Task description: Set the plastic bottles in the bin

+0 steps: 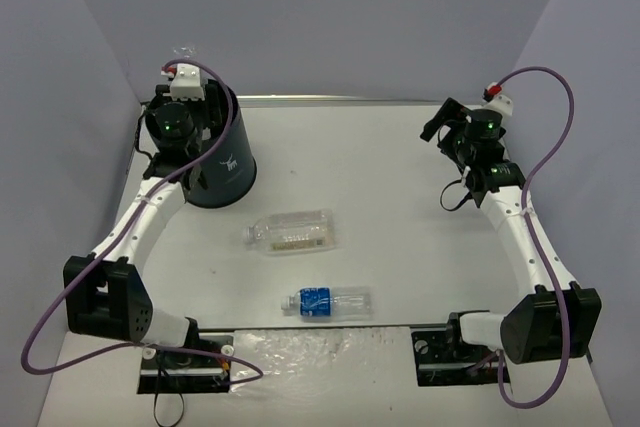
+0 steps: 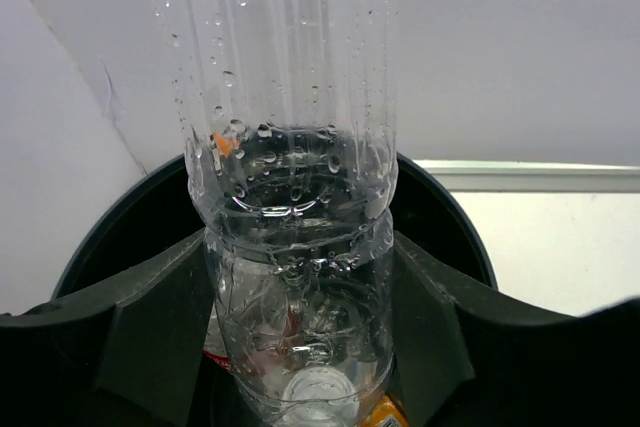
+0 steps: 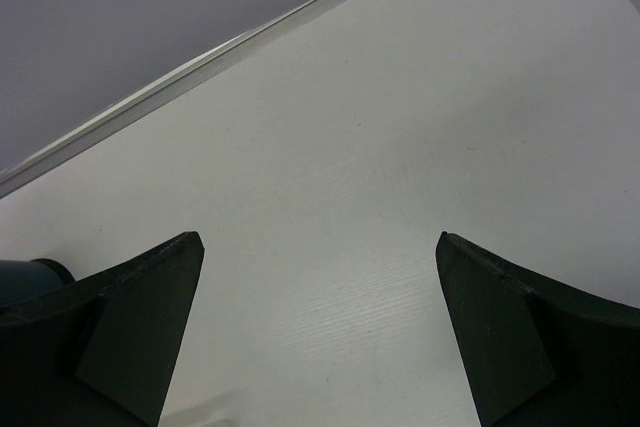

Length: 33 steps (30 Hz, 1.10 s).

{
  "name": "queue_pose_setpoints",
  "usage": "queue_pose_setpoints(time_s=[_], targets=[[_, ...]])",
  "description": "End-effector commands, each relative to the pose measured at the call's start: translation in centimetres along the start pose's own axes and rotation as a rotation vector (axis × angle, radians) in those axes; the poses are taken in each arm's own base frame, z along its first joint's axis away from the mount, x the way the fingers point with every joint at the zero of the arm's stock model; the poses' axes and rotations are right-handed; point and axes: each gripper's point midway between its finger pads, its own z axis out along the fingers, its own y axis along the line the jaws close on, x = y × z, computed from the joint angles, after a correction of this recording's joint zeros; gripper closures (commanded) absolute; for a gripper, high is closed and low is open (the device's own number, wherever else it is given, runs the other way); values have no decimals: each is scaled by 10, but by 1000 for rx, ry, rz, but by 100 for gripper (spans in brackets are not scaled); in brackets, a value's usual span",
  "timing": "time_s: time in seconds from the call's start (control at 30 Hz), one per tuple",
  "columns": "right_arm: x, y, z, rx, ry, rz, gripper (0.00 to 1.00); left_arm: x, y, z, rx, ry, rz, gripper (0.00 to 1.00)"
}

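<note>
My left gripper (image 1: pixel 193 97) hangs over the far-left rim of the dark bin (image 1: pixel 225 162), letting go of a plain clear bottle (image 1: pixel 183 51). In the left wrist view the gripper (image 2: pixel 298 247) has the wet clear bottle (image 2: pixel 290 147) between both fingers, cap end down, above the bin's opening (image 2: pixel 440 207). A red-labelled piece and an orange one show inside the bin. A wide ribbed bottle (image 1: pixel 292 232) and a blue-labelled bottle (image 1: pixel 328 301) lie on the table. My right gripper (image 1: pixel 440 119) is open and empty at the far right, above bare table (image 3: pixel 318 237).
The bin's edge (image 3: pixel 28 275) shows at the left of the right wrist view. Grey walls close the table at the back and sides. A clear plastic sheet (image 1: pixel 300 352) lies at the near edge between the arm bases.
</note>
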Motion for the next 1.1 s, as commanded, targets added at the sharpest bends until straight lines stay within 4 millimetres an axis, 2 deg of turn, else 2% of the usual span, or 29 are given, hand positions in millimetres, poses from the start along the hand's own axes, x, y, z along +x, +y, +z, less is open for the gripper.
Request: queue_pose_setpoints(time_s=[0.0, 0.1, 0.2, 0.27, 0.33, 0.4, 0.53, 0.6, 0.63, 0.73, 0.83, 0.9, 1.07], targets=[[-15, 11, -1, -59, -56, 20, 0, -57, 11, -18, -33, -159, -73, 33], [-11, 16, -2, -96, -35, 1, 0, -62, 17, -31, -47, -174, -73, 18], [-6, 22, -5, -136, -14, -20, 0, -70, 21, -45, -53, -192, -66, 12], [-1, 23, -6, -152, 0, -31, 0, -76, 24, -53, -57, -200, -71, 4], [4, 26, -9, -186, 16, -62, 0, -77, 25, -57, -58, -190, -79, 3], [13, 35, -15, -263, 47, -131, 0, -86, 27, -68, -60, -185, -115, 3], [45, 55, -37, -477, 130, -278, 0, -89, 34, -85, -110, -87, -292, 3], [64, 66, -53, -561, 147, -352, 0, -67, 27, -104, -115, 103, -410, 3], [72, 69, -59, -574, 149, -368, 0, -47, 24, -115, -121, 207, -427, 3], [81, 62, -64, -514, 133, -372, 0, -15, -5, -146, -11, 412, -498, 3], [87, 55, -65, -479, 135, -337, 0, 9, -31, -172, 96, 494, -582, 3], [88, 49, -67, -443, 130, -290, 0, 20, -40, -188, 117, 522, -604, 3], [84, 46, -80, -423, 110, -174, 0, 42, -68, -228, 179, 573, -580, 3]])
